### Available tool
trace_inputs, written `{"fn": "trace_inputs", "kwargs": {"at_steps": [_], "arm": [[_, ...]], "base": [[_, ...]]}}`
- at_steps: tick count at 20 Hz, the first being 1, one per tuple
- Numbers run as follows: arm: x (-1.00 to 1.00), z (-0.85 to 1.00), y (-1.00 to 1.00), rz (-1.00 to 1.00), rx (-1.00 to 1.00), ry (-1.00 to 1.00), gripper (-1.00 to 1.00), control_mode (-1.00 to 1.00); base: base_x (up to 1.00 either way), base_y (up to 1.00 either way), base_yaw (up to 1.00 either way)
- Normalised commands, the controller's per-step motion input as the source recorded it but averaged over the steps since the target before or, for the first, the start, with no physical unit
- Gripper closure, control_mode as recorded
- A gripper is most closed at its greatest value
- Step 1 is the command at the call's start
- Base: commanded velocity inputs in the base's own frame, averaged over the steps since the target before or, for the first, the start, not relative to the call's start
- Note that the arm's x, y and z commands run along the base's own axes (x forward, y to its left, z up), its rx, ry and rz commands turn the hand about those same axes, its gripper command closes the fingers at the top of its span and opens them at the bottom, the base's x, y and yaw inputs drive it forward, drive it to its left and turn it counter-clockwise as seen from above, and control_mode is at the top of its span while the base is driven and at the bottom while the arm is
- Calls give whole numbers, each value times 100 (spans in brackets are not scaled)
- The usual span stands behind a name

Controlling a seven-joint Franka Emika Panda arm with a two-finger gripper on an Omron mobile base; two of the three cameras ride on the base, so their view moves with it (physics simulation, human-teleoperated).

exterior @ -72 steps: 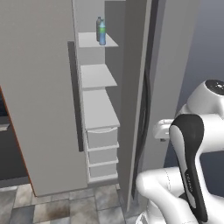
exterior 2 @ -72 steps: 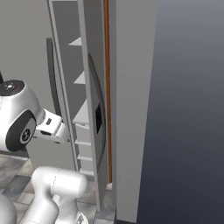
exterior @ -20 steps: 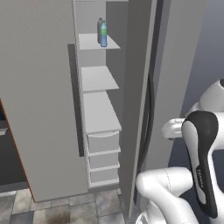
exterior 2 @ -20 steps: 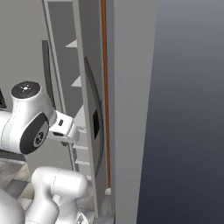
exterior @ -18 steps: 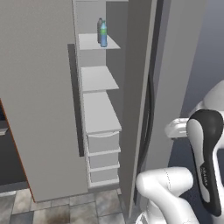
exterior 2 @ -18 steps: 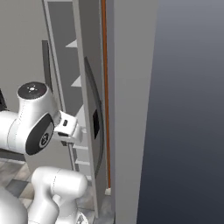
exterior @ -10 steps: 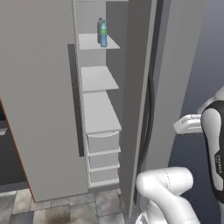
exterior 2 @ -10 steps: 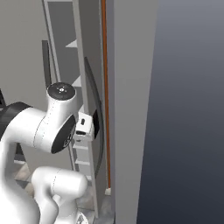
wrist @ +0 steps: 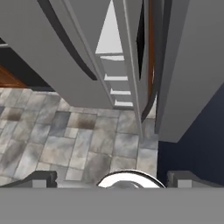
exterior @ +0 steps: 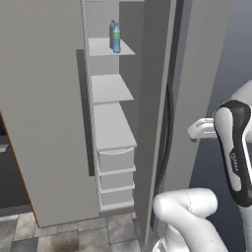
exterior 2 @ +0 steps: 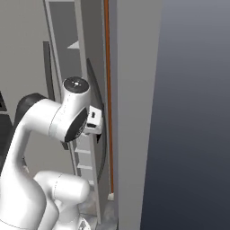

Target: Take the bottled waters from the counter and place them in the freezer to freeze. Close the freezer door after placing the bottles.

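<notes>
Both bottled waters [exterior: 114,36] stand on freezer's [exterior: 44,98] top shelf [exterior: 106,47]; gripper [wrist: 113,177], jaws spread & empty, hangs beside ajar freezer door [exterior: 194,88], its long handle [exterior: 165,128] vertical, just ahead.

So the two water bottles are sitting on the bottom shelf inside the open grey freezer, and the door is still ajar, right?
Not quite. The bottled waters stand on the top visible shelf of the freezer, not the bottom one; the left base view shows them there, side by side. The rest holds: the freezer door is ajar.
</notes>
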Motion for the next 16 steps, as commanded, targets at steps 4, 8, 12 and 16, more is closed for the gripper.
{"fn": "trace_inputs", "kwargs": {"at_steps": [4, 8, 12, 16], "arm": [[49, -8, 0, 0, 0, -7, -100, -100], [50, -9, 0, 0, 0, -4, -100, -100], [35, -6, -2, 0, 0, -9, -100, -100], [28, -5, -4, 0, 1, -13, -100, -100]], "base": [[0, 0, 0], [0, 0, 0], [0, 0, 0], [0, 0, 0]]}}
